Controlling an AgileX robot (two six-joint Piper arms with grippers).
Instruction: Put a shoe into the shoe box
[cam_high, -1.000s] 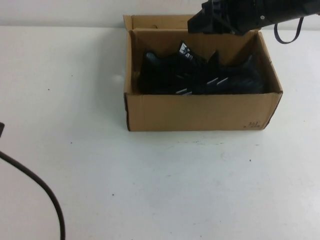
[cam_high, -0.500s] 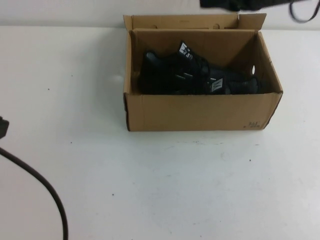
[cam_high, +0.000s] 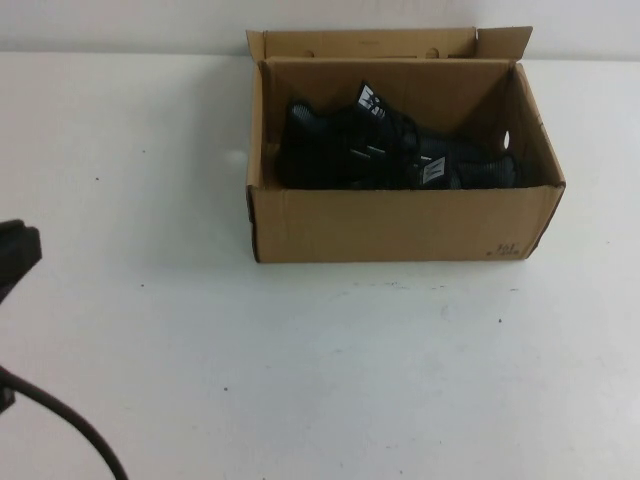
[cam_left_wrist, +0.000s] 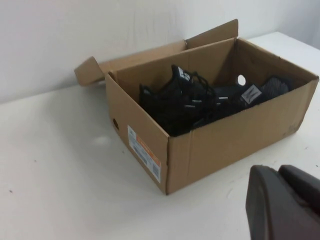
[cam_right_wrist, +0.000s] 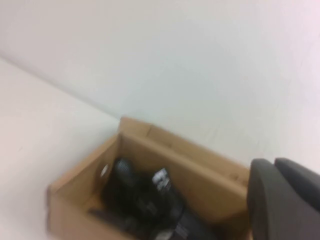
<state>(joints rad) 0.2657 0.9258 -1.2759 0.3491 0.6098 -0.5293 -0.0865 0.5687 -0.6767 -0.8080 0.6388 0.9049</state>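
The brown cardboard shoe box (cam_high: 400, 225) stands open at the back middle of the table. Black sneakers (cam_high: 340, 150) lie inside it, with white tag marks showing; I cannot tell the shoe from its mate. The box (cam_left_wrist: 235, 135) and the shoes (cam_left_wrist: 190, 102) also show in the left wrist view, and the box (cam_right_wrist: 65, 210) with the shoes (cam_right_wrist: 145, 200) in the right wrist view. My left gripper (cam_left_wrist: 278, 172) is shut and empty, high over the table, left of and nearer than the box. My right gripper (cam_right_wrist: 274, 167) is shut and empty, raised to the right of the box, out of the high view.
A dark part of the left arm (cam_high: 15, 255) sits at the table's left edge, with a black cable (cam_high: 70, 430) curving to the near edge. The box has a round side hole (cam_high: 507, 138) and a label on its end wall (cam_left_wrist: 145, 152). White table all round.
My right arm has lifted away from above the box and left the high view. The shoes have settled lower in the box. The left arm has come a little into view.
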